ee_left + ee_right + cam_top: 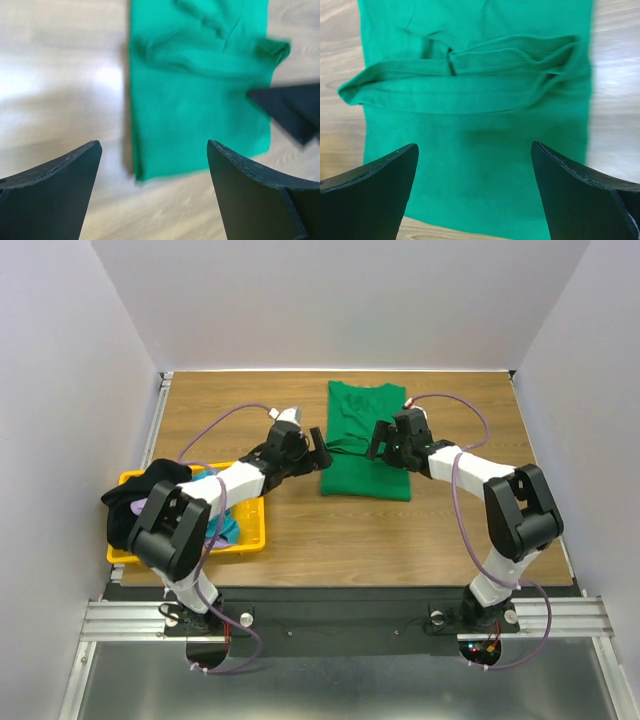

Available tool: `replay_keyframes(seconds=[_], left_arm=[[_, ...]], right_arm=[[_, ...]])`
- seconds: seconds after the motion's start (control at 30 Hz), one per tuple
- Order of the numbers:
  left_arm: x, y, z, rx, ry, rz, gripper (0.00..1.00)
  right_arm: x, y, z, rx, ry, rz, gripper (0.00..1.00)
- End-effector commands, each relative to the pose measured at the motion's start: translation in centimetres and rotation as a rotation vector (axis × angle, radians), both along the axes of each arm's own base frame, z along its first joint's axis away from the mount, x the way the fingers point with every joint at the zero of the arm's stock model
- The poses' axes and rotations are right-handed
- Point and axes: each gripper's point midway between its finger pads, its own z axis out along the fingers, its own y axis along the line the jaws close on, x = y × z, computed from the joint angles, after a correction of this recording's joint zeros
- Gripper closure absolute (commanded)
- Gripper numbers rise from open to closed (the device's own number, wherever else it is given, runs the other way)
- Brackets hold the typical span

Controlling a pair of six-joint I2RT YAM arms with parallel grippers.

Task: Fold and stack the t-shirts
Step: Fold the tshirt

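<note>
As it lies, the t-shirt (356,464) runs near-to-far.

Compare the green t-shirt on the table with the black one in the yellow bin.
The green t-shirt lies flat, its sides folded in to a rough rectangle; the black t-shirt is a crumpled heap. The green t-shirt rests on the bare table near the middle; the black t-shirt sits in the yellow bin at the left, spilling over its left edge. Both are plain-coloured soft cloth.
</note>
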Motion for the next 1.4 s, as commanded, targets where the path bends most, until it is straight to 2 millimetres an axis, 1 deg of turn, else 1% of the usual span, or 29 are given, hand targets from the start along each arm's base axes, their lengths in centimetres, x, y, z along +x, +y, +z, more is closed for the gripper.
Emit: replay_keyframes(seconds=[0.0, 0.03, 0.07, 0.1, 0.13, 0.23, 0.27, 0.33, 0.37, 0.43, 0.47, 0.53, 0.6, 0.63, 0.7, 0.8, 0.87, 0.93, 0.97, 1.0, 1.03, 1.07, 1.1, 1.13, 1.17, 1.23, 1.27, 1.3, 1.37], left_arm=[[-2.4, 0.5, 1.8, -0.079, -0.037, 0.000, 0.01], [-2.9, 0.8, 1.7, -0.084, -0.032, 0.003, 0.01], [-3.8, 1.5, 0.5, -0.073, -0.010, 0.010, 0.01], [-4.3, 1.8, 1.0, -0.082, -0.021, 0.019, 0.01], [-4.9, 2.3, 0.2, -0.072, -0.005, 0.027, 0.01], [-5.5, 2.9, 0.5, -0.072, -0.018, 0.041, 0.01], [-5.8, 3.1, 0.2, -0.068, -0.012, 0.042, 0.01], [-6.0, 3.3, 0.1, -0.067, -0.009, 0.043, 0.01], [-6.0, 3.4, 0.2, -0.066, -0.011, 0.047, 0.01], [-6.0, 3.5, 0.0, -0.061, -0.008, 0.051, 0.01], [-5.9, 3.5, 0.0, -0.057, -0.008, 0.053, 0.01], [-5.9, 3.4, -0.1, -0.055, -0.002, 0.052, 0.01], [-5.9, 3.3, -0.1, -0.061, 0.002, 0.050, 0.01], [-5.9, 3.3, -0.1, -0.063, 0.003, 0.049, 0.01], [-6.0, 3.3, 0.0, -0.066, 0.001, 0.048, 0.01], [-6.1, 3.3, 0.1, -0.067, -0.004, 0.045, 0.01], [-5.9, 3.2, 0.3, -0.066, -0.008, 0.041, 0.01], [-5.7, 2.9, 0.2, -0.064, -0.009, 0.036, 0.01], [-5.6, 2.6, 0.3, -0.071, -0.008, 0.026, 0.01], [-5.3, 2.2, 0.2, -0.076, -0.008, 0.017, 0.01], [-5.2, 2.0, 0.0, -0.076, -0.006, 0.008, 0.01], [-5.0, 1.4, 0.3, -0.084, -0.011, -0.009, 0.01], [-4.8, 1.1, 0.2, -0.087, -0.009, -0.016, 0.02], [-4.3, 0.5, 0.0, -0.088, -0.006, -0.025, 0.02], [-4.3, 0.1, -0.3, -0.083, 0.000, -0.035, 0.04], [-3.9, -0.3, -1.4, -0.074, 0.025, -0.042, 0.08], [-3.7, -0.7, -1.4, -0.077, 0.026, -0.054, 0.12], [-3.6, -0.9, -2.2, -0.069, 0.040, -0.061, 0.15], [-3.2, -1.5, -2.3, -0.072, 0.043, -0.076, 0.23]], right_arm=[[1.9, 2.8, 0.3, 0.072, -0.048, 0.094, 0.00], [2.5, 3.0, 0.2, 0.070, -0.052, 0.097, 0.00], [2.9, 3.0, 0.0, 0.063, -0.053, 0.089, 0.00], [4.2, 3.4, -0.1, 0.059, -0.061, 0.085, 0.00], [4.8, 3.4, -0.1, 0.054, -0.066, 0.079, 0.00], [6.7, 3.0, -1.3, 0.004, -0.073, 0.042, 0.00], [8.1, 2.8, -0.3, -0.009, -0.111, 0.010, 0.00], [9.1, 2.7, -0.3, -0.026, -0.121, -0.002, 0.00], [9.8, 2.7, 0.5, -0.029, -0.145, -0.017, 0.00], [10.6, 2.4, 0.6, -0.050, -0.160, -0.034, 0.00], [11.4, 2.3, 1.3, -0.059, -0.182, -0.053, 0.00], [12.3, 2.1, 1.6, -0.078, -0.202, -0.061, 0.00], [13.2, 2.4, 1.3, -0.094, -0.209, -0.049, 0.00], [14.4, 2.8, 2.6, -0.087, -0.244, -0.048, 0.00], [16.0, 3.2, 2.7, -0.093, -0.266, -0.050, 0.00], [17.1, 3.4, 2.7, -0.088, -0.275, -0.048, 0.00], [17.2, 3.5, 3.8, -0.076, -0.293, -0.043, 0.00], [16.4, 3.5, 6.9, -0.055, -0.331, -0.039, 0.00], [15.1, 2.8, 6.0, -0.070, -0.303, -0.046, 0.00], [14.4, 2.2, 6.5, -0.070, -0.304, -0.064, 0.00], [13.1, 1.4, 9.5, -0.057, -0.343, -0.087, 0.00], [11.2, -0.1, 7.5, -0.097, -0.298, -0.121, 0.00], [9.6, -1.1, 7.4, -0.109, -0.285, -0.141, 0.00], [8.0, -2.1, 9.3, -0.078, -0.310, -0.181, 0.00], [5.2, -3.3, 6.3, -0.092, -0.240, -0.197, 0.00], [2.7, -4.3, 4.9, -0.082, -0.197, -0.200, 0.00], [1.2, -4.8, 5.5, -0.058, -0.202, -0.202, 0.00], [-0.6, -5.8, 3.1, -0.058, -0.143, -0.221, 0.00], [-2.1, -6.7, 1.9, -0.032, -0.104, -0.236, 0.00]])
